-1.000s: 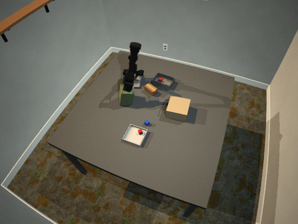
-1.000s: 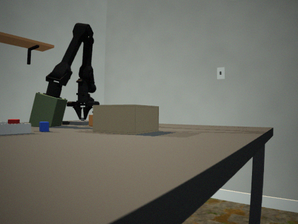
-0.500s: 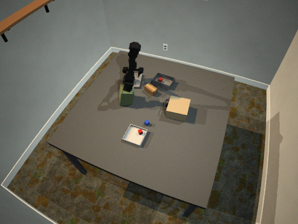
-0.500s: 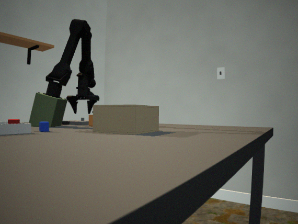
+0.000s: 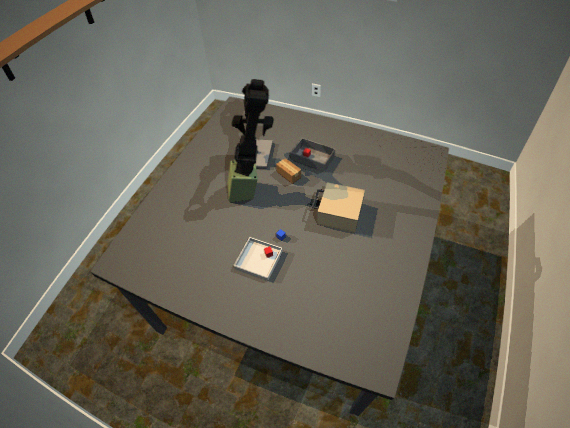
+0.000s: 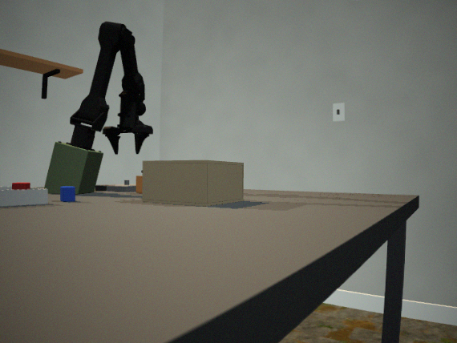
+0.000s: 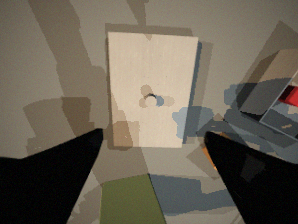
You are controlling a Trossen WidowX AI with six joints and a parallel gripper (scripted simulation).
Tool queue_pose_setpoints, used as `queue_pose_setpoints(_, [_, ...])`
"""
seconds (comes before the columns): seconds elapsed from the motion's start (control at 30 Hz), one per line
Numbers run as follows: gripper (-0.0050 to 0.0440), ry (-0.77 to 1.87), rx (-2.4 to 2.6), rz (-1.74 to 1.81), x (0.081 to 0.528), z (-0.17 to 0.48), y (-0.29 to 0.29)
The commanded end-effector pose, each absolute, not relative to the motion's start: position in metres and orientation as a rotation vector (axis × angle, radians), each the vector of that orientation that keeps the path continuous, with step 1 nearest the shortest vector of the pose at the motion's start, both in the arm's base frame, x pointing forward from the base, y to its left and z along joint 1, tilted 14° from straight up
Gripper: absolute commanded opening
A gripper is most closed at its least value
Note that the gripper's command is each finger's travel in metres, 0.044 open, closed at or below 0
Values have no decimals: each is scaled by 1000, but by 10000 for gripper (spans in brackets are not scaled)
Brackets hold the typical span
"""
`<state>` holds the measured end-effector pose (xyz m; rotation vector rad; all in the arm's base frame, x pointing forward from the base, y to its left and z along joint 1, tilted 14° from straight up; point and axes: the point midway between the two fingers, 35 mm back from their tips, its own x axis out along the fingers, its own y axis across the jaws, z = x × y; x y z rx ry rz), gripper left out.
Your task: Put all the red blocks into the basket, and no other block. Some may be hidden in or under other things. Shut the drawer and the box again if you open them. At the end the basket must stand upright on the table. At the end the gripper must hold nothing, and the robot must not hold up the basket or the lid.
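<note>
Wrist view: my gripper (image 5: pixel 253 126) (image 6: pixel 127 153) (image 7: pixel 154 134) stands wide open and holds nothing, above the flat lid (image 5: pixel 265 152) (image 6: pixel 128 187) (image 7: pixel 150 65). Moving sideways too low could clip its knob (image 6: pixel 127 182) (image 7: pixel 151 101) and shift it. The dark box (image 5: pixel 330 158) (image 7: pixel 262 90), uncovered, contains one red block (image 5: pixel 307 152) (image 7: pixel 290 96); a careless reach might hit its walls. Another red block (image 5: pixel 268 252) (image 6: pixel 21 186) lies inside the white tray (image 5: pixel 242 251) (image 6: pixel 28 197), probably the basket. I can't see inside the beige drawer unit (image 5: pixel 341 202) (image 6: pixel 176 182).
</note>
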<state>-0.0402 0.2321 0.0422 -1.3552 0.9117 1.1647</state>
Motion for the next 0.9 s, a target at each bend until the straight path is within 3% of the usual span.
queue_pose_setpoints(0.0, [242,937,-1291,1129,-32,50,236])
queue_pose_setpoints(0.4, [242,1001,-1171,1039,62,77,285])
queue_pose_setpoints(0.47, [242,1001,-1171,1039,62,77,285])
queue_pose_setpoints(0.87, [242,1065,-1038,940,174,103,287])
